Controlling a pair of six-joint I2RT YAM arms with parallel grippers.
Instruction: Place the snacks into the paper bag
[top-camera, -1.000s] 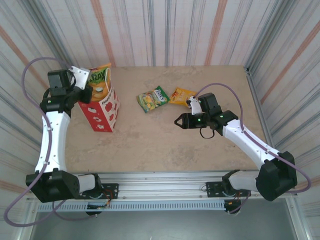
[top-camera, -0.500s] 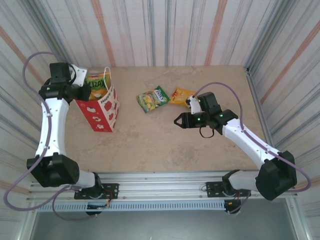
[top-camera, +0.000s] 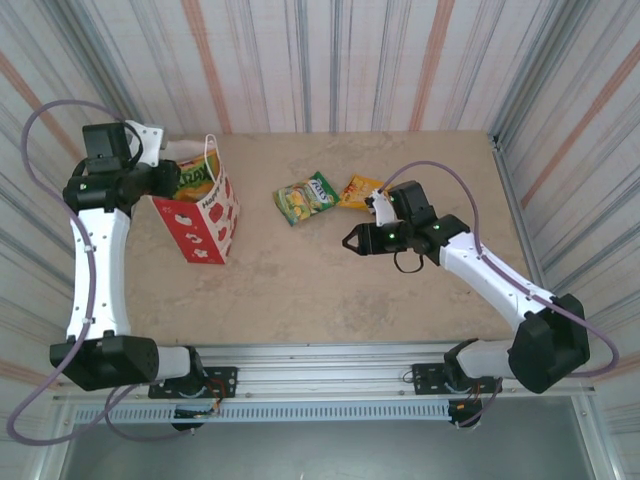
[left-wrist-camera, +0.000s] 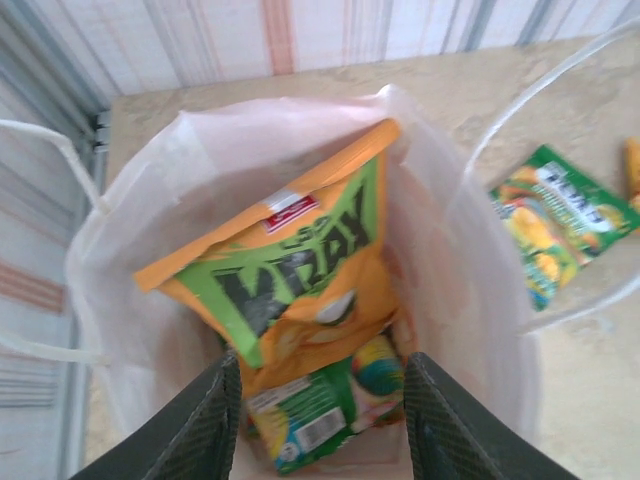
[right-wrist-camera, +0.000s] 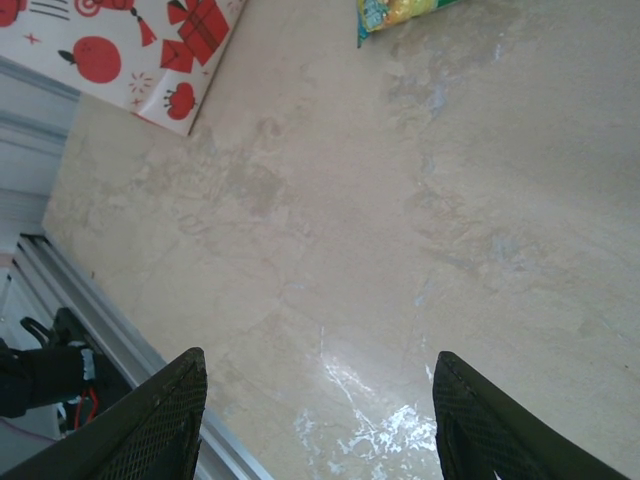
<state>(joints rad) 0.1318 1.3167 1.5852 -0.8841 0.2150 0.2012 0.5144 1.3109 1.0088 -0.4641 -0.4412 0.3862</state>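
The paper bag (top-camera: 205, 222), red with white pictures, stands at the table's left; its white rim (left-wrist-camera: 150, 180) is open under my left gripper (left-wrist-camera: 320, 365). An orange and green snack packet (left-wrist-camera: 290, 270) leans inside it over a green packet (left-wrist-camera: 315, 410). My left gripper (top-camera: 172, 178) hovers at the bag's mouth, open, its fingers (left-wrist-camera: 205, 425) on either side of the packets and gripping nothing. A green snack (top-camera: 305, 197) and a yellow-orange snack (top-camera: 362, 188) lie mid-table. My right gripper (top-camera: 350, 241) hangs open and empty over bare table (right-wrist-camera: 320, 365), a little in front of those two.
Striped walls close in the table at the back and sides. A metal rail (top-camera: 330, 385) runs along the near edge. The bag's thin white handles (left-wrist-camera: 520, 120) loop above its rim. The bag's side (right-wrist-camera: 130, 50) and a green packet's corner (right-wrist-camera: 400, 12) sit at the top of the right wrist view.
My left gripper opened and let the orange and green packet drop into the bag, then rose a little. The right gripper shifted slightly left.
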